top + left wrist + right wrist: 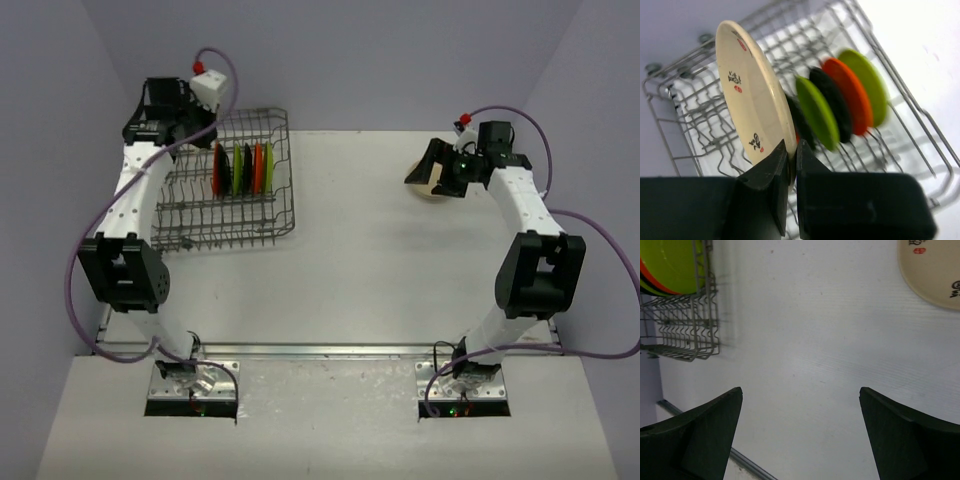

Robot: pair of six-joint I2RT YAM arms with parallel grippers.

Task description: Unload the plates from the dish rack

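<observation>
A first cream plate (932, 275) lies flat on the table (380, 260), well apart from the dish rack (200, 215). A second cream plate (747, 95) is pinched at its lower rim by the left gripper (791, 150), jaws closed on it, over the rack. At least four coloured plates (245, 168) stand between the tines, not yet unloaded. The right gripper (801, 390) gapes wide, empty.

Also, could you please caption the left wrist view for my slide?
Left gripper shut on a cream plate by its rim, with green, black and orange plates standing in the dish rack behind.
</observation>
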